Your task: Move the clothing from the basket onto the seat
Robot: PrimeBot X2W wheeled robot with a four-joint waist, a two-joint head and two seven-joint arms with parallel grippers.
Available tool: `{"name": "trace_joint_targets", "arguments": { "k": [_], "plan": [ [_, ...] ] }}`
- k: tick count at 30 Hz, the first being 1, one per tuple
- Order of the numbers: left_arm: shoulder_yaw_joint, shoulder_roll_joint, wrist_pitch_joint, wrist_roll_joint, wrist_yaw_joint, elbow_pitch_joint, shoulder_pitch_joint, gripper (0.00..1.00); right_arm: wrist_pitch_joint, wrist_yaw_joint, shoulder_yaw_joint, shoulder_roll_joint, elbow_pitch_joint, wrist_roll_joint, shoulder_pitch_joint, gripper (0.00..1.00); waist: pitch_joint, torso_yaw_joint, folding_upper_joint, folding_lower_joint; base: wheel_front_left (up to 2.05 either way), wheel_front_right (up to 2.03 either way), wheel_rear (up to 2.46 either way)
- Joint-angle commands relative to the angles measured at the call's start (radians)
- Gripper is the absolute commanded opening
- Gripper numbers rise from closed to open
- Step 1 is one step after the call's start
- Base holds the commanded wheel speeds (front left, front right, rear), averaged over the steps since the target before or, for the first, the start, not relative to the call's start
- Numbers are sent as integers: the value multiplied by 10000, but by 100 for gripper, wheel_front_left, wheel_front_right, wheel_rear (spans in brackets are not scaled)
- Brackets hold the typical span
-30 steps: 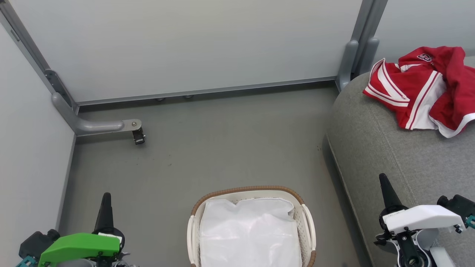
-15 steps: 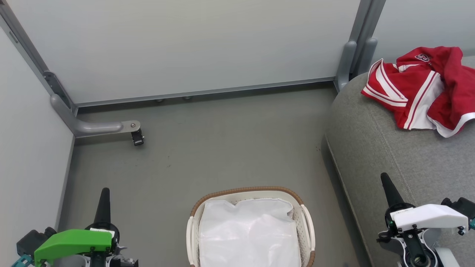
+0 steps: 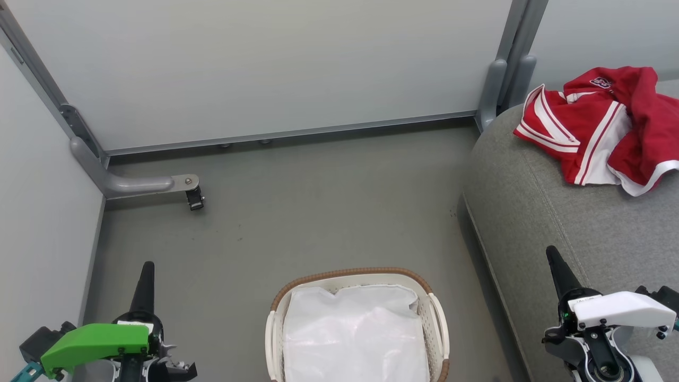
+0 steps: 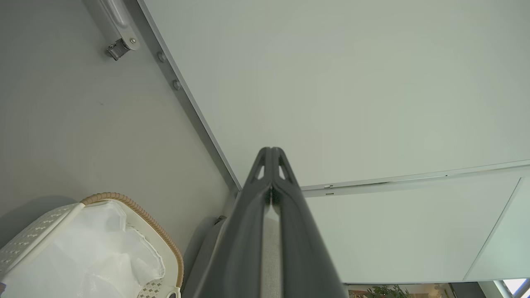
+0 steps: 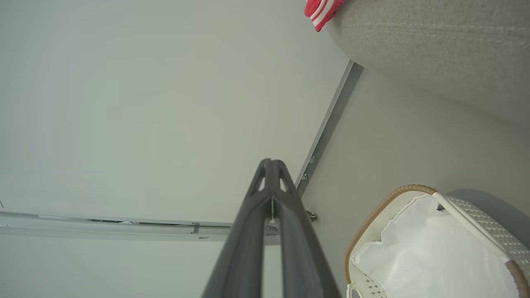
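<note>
Keeping the left gripper (image 3: 147, 268) and the right gripper (image 3: 551, 253) both clenched on nothing, we are seeing the clothing (image 3: 599, 132) lying heaped on the seat (image 3: 530, 223), well apart from the basket (image 3: 345, 274).

We are judging it light, soft and floppy, so we are favouring a pinch on a raised fold or the white hem (image 3: 644, 183). Our head view is giving the red heap and the white liner sheet (image 3: 355, 339) lying in the basket; the right wrist view is catching a striped corner (image 5: 321, 12) at the seat's rounded edge, while the left wrist view is showing its fingers (image 4: 252, 231) pressed together.
</note>
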Motion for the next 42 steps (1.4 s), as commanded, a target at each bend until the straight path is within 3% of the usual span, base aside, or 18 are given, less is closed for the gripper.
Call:
{"name": "trace_joint_targets", "arguments": {
  "k": [1, 33, 42],
  "plan": [
    [47, 47, 62, -232, -25, -88, -208, 0, 74, -4, -53, -59, -91, 232, -109, 0, -3, -5, 0, 0, 0, 0, 0],
    [327, 56, 696, -2284, -117, -90, -469, 0, 699, -5, -342, -75, -165, 2545, -94, 0, -79, -128, 0, 0, 0, 0, 0],
    [323, 55, 704, -2270, -118, -83, -448, 0, 692, -5, -338, -74, -162, 2540, -92, 0, -81, -130, 0, 0, 0, 0, 0]
  ]
}}
